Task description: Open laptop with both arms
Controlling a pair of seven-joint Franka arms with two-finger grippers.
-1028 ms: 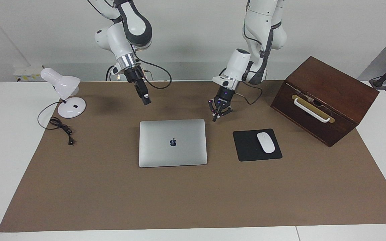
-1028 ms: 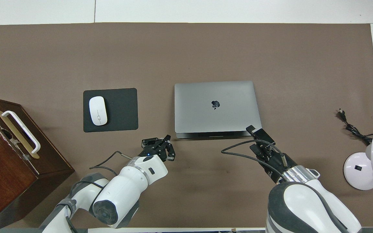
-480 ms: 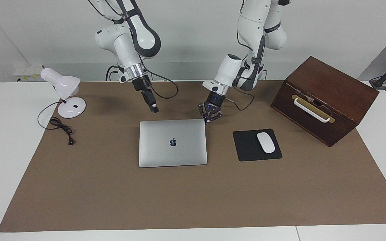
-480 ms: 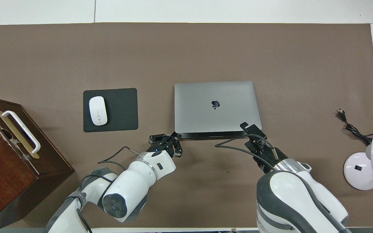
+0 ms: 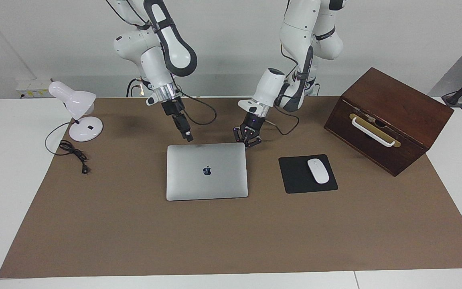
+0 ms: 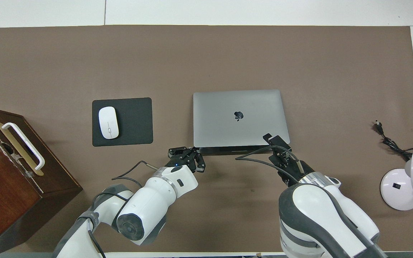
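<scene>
Laptop (image 5: pixel 207 171): closed, flat on brown mat, beside mouse pad (image 5: pixel 297 176)
Right gripper (image 5: pixel 189 137): over laptop's robot-side edge, toward lamp (image 5: pixel 76 112); finger spread cannot be told
Left gripper (image 5: pixel 248 142): fingertips together, holding nothing, at laptop's robot-side corner toward mouse pad
Lid: not yet raised

Robotics lab: 2 arms (image 5: pixel 155 48) at a paper-covered table (image 5: pixel 231 241)

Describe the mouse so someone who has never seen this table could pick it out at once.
Start at the dark wooden box at the left arm's end of the table. Between it and the closed laptop lies a black mouse pad. The mouse rests on that pad: small, oval, the only white thing there.
</scene>
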